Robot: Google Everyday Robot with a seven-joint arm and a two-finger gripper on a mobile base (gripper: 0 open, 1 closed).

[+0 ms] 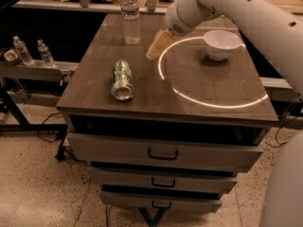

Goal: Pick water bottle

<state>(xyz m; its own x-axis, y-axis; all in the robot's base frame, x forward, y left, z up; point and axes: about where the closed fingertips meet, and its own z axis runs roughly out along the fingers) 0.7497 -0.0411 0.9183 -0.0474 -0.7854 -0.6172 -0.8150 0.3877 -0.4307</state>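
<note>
The water bottle stands upright at the back left of the tabletop, clear and ribbed with a white cap and pale label band. My gripper hangs from the white arm above the table, a little right of and in front of the bottle, apart from it and holding nothing. A green-and-silver can lies on its side in front of the bottle.
A white bowl sits at the back right of the dark tabletop, which bears a bright ring of light. Drawers fill the cabinet front. Two small clear bottles stand on a low shelf to the left.
</note>
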